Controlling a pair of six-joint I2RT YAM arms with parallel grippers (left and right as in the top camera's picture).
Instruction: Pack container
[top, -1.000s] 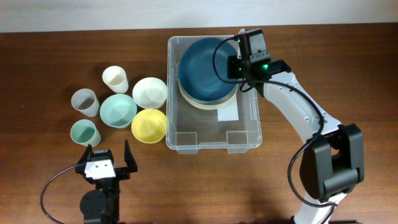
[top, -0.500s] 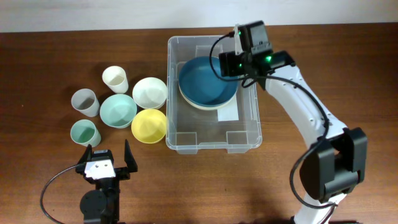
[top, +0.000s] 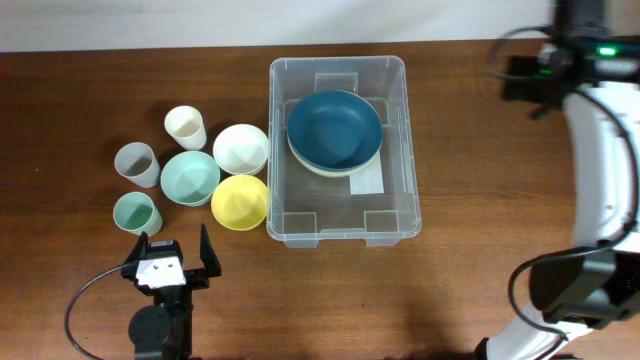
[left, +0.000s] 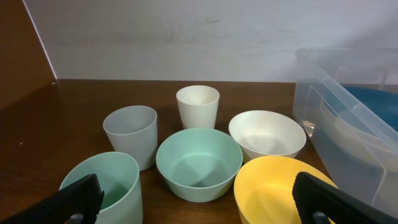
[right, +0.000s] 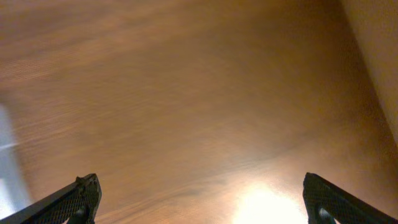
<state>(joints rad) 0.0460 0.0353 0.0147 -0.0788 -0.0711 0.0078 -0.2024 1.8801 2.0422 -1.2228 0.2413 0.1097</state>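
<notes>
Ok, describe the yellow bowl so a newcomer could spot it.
Find the clear container mid-table. Beside its left wall, toward the corner nearer the robot, sits the yellow bowl. It is the only yellow item; its neighbours are a white bowl and a mint bowl.

The clear container (top: 338, 63) stands mid-table (top: 480, 260). Toward its far end a dark blue bowl (top: 334, 128) nests on a paler dish (top: 312, 165); a white label (top: 367, 182) lies on the base just beside them. To its left cluster a white bowl (top: 240, 148), a yellow bowl (top: 239, 201) just beside the wall, a mint bowl (top: 190, 177), and three upright cups: cream (top: 186, 127), grey (top: 136, 163), mint (top: 136, 212). The left gripper (top: 172, 243) sits at the near edge, fingers spread and empty; the right arm (top: 603, 140) reaches the far right corner, its tip blurred by motion.
</notes>
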